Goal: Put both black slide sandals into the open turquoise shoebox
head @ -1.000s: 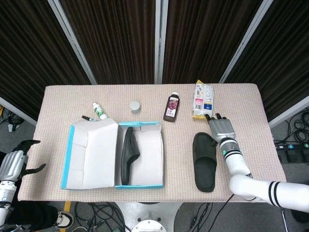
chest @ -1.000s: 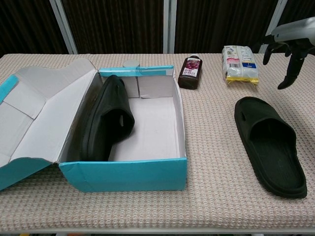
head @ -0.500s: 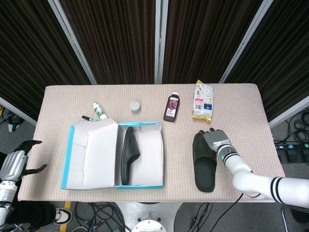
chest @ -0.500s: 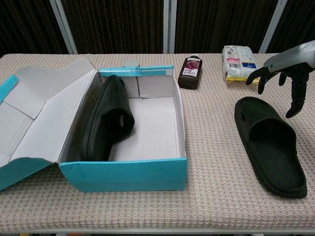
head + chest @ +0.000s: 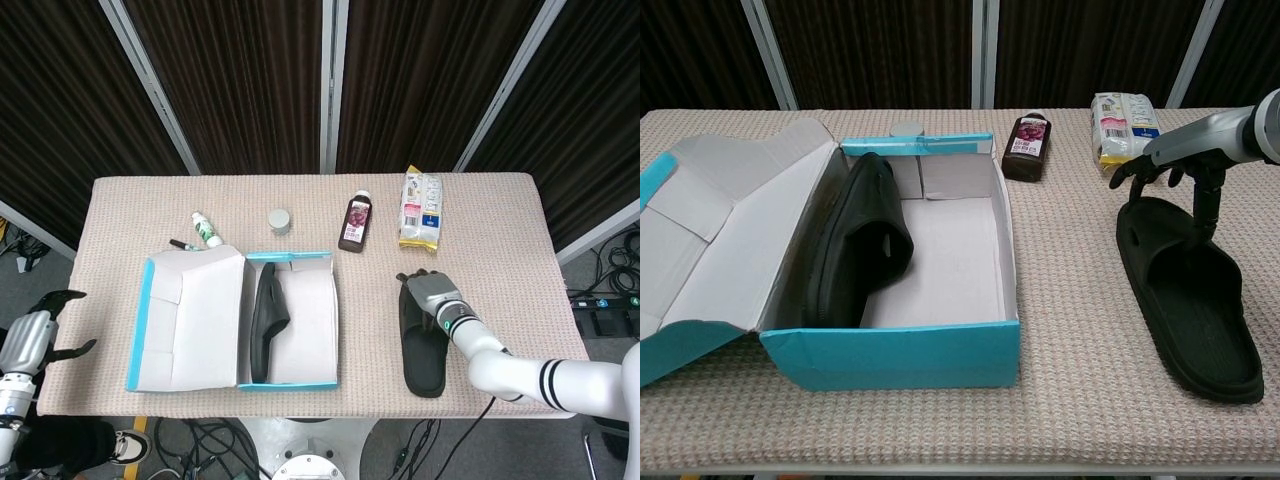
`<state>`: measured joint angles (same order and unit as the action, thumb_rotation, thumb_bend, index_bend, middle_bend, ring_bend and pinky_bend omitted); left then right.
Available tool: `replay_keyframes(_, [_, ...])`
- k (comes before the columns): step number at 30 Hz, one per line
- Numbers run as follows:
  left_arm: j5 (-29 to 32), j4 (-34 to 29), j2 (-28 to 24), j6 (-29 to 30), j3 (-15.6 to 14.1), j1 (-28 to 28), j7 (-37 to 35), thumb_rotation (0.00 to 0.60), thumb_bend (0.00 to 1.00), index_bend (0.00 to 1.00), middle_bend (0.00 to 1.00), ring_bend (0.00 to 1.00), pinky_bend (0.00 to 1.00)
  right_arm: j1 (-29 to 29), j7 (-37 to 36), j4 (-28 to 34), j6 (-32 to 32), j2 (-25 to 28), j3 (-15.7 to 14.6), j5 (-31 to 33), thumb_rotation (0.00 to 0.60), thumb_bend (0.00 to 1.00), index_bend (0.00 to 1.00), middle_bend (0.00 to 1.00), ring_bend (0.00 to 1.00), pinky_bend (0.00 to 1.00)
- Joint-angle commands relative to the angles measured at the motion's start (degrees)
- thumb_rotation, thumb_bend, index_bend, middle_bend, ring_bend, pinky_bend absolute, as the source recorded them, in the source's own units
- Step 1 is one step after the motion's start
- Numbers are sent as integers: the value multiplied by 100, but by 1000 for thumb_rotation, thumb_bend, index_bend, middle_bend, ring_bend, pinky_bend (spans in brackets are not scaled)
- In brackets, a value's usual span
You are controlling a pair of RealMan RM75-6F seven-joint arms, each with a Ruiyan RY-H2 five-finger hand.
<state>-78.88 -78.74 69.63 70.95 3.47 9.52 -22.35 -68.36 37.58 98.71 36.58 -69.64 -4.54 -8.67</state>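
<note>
Two sandals in play, one in each spot. The right hand point(image 5: 1175, 165) hangs over the toe end of the loose sandal point(image 5: 1190, 295), fingers point(image 5: 1212, 205) spread and drooping down, nothing in its grasp. One fingertip looks like it reaches the sandal's strap edge, but I can't really tell if it's touching or just above it. That sandal lies flat on the table point(image 5: 500, 220), sole down, long axis running 12 to 6 in the head view, well apart from the shoebox point(image 5: 235, 320) at its 9 o'clock.

Other sandal point(image 5: 266, 318) is already in the box, tipped up on its edge against the left wall, also lined up 12 to 6.

Left hand point(image 5: 30, 340) is at the table's left edge, fingertips over the table, fingers apart, holding nothing.
</note>
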Motion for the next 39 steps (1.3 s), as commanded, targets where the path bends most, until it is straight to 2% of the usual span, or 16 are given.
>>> replay_keyframes(1, [18,7,-5,-23,-1,-3,-29,600,167,238,200,132,237,-70,-69,-48,-15,-54,-75,-8,600,21,0,126,0,107])
replay_keyframes(10, [42,150,52,-71,-9,-14,-180,600,167,238,200,132,237,-377,-155,-194,-43,-221,-359,120,600,24,0,135,0,104])
replay_keyframes(17, [-8,225,77,-40,-33,-37,-266,600,167,238,200,132,237,-627,-3,-127,342,-383,-618,317,600,26,0,192,0,105])
replay_keyframes(26, [-13,255,91,-70,-39,-32,-315,600,167,238,200,132,237,-748,85,-84,564,-460,-726,489,600,28,0,226,1,105])
replay_keyframes(31, [30,249,85,-128,-19,-11,-328,600,167,238,200,132,237,-686,80,-134,778,-575,-712,357,600,45,0,306,60,110])
replay_keyframes(36, [49,233,74,-172,-14,4,-332,600,167,238,200,132,237,-589,44,-168,1006,-649,-640,217,600,72,0,429,166,159])
replay_keyframes(39, [56,218,66,-189,-12,10,-329,600,167,238,200,132,237,-503,2,-157,1110,-653,-586,94,600,85,0,456,197,178])
